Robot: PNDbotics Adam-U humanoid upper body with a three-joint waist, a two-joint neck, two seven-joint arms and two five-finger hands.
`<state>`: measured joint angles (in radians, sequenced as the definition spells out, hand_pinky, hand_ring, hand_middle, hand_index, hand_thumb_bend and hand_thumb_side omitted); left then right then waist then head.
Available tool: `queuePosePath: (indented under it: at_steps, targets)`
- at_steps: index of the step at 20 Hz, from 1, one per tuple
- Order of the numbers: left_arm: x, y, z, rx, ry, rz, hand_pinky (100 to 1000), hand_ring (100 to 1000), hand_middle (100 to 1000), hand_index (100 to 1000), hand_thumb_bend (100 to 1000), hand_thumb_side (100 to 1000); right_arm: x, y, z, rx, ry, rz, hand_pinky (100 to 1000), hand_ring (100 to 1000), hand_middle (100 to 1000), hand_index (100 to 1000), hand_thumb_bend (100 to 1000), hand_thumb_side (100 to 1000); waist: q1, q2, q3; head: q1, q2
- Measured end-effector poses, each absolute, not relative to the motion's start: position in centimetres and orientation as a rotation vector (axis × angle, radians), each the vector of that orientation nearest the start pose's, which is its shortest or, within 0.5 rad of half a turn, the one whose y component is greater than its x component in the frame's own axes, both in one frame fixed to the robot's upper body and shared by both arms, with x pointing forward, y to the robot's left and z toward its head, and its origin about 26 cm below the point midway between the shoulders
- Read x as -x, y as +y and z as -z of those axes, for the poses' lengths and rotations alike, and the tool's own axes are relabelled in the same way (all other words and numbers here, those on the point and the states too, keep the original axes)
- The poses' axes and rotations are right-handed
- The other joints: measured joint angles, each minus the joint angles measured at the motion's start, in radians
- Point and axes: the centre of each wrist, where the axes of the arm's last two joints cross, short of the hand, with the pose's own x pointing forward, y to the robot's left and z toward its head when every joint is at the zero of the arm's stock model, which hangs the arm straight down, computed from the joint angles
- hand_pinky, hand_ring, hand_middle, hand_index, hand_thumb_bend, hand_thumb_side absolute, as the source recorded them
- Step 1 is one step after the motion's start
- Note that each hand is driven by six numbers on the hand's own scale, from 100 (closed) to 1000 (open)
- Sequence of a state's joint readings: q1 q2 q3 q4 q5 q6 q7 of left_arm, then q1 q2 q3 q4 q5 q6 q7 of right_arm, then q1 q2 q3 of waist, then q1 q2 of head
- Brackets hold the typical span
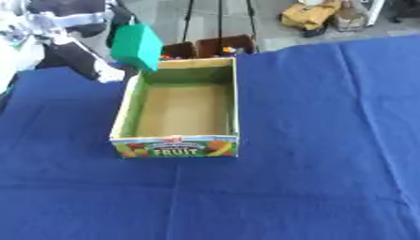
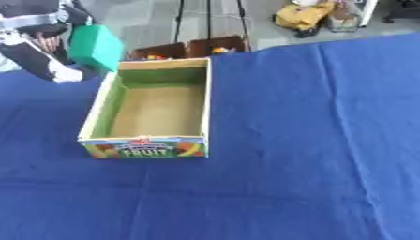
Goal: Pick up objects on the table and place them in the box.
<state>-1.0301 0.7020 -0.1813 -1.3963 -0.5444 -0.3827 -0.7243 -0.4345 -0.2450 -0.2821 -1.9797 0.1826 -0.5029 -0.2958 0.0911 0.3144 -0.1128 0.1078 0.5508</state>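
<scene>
Blue cloth covers the counter, and the open cardboard box, marked FRUIT on its near wall, is set toward the far left part of it, its floor bare. A green block is held in the air above the box's far left corner, partly over the rim and partly outside it. It is carried by the left hand, seen at the counter's far left edge; its fingers are taken to be closed on the block, though they are blurred, mostly in view to the left of it. The right hand is not seen in either view.

If the block were released from here, it could strike the rim or far wall and tip outward onto the cloth, or off the counter's far edge. The light box could also be nudged by a low descent.
</scene>
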Motion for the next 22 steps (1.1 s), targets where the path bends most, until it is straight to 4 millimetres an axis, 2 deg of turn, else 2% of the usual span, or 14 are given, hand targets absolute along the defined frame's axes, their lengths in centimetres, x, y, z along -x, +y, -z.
queuePosePath:
  at_steps: [5,10,13,14,15,22]
  targets:
    - [-43.1,26.1,-34.7,1.125,2.233,-2.613,172,428,482,644,100,406,-30.7,-30.4,-24.4,-0.634,3.218,-0.116,701,728,510,711,100,569,0.012,0.001,-0.026,0.009,-0.012]
    - [-45.0,25.6,-32.2,1.144,2.184,-2.717,187,438,489,644,100,419,-30.8,-30.3,-24.6,-0.615,3.218,-0.120,702,729,509,711,100,570,0.015,0.010,-0.039,0.016,-0.024]
    - [-45.9,25.2,-30.9,1.166,2.136,-2.767,202,448,496,647,100,426,-30.8,-30.1,-24.7,-0.600,3.220,-0.120,703,730,508,711,100,571,0.018,0.013,-0.046,0.018,-0.027]
    - [-46.2,25.1,-30.4,1.173,2.115,-2.788,206,451,497,646,100,400,-30.8,-30.1,-24.7,-0.596,3.221,-0.120,703,730,508,711,100,575,0.018,0.013,-0.049,0.020,-0.030]
    - [-46.5,25.1,-30.0,1.185,2.092,-2.807,208,452,498,646,100,426,-30.8,-30.1,-24.7,-0.593,3.222,-0.119,703,730,507,711,100,570,0.018,0.014,-0.051,0.022,-0.032]
    - [-47.8,25.1,-27.5,1.282,1.912,-2.897,248,477,520,664,100,424,-30.9,-30.0,-24.9,-0.577,3.218,-0.121,704,731,506,710,100,573,0.021,0.023,-0.066,0.029,-0.041]
